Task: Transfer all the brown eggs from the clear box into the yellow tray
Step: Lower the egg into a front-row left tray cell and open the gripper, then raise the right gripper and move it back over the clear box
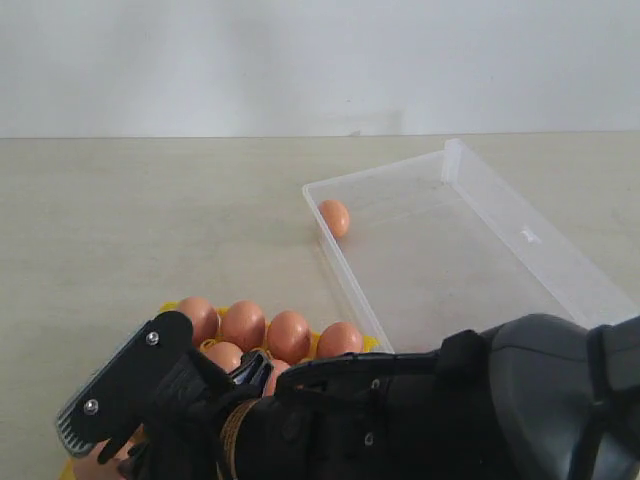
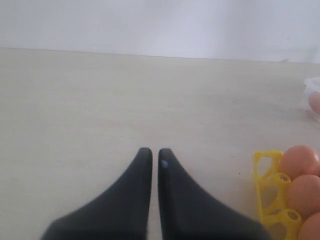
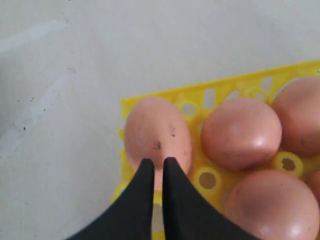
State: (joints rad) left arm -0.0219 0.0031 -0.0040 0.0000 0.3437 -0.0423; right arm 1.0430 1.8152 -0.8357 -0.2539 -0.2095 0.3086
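Pale tabletop (image 1: 150, 220), white wall behind. One brown egg (image 1: 334, 218) lies in the clear box (image 1: 470, 165), tucked in a corner, at one o'clock from the yellow tray (image 3: 165, 97). Right gripper (image 3: 154, 165) is seen pinched closed and empty over a seated egg (image 3: 157, 137). Left gripper (image 2: 151, 152) is likewise closed over bare table. Jaws should be opened wide before the box is entered, then closed gently.
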